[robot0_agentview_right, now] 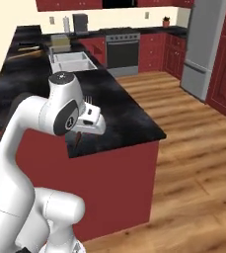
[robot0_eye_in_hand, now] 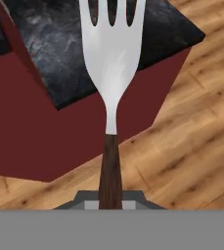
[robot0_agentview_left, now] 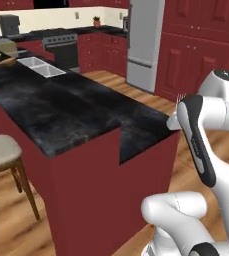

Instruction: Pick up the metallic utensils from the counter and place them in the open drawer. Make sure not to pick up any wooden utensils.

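Between the hand's fingers stands the fork.

Silver fork, brown-handled; black grey-veined counter.

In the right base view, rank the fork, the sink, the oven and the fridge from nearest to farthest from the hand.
1. fork: held in the hand, tines pointing up.
2. sink: set in the counter beyond the hand.
3. oven: at the back wall, past the sink.
4. fridge: far right, across the wooden floor; close to the oven's range, so this order is loose.
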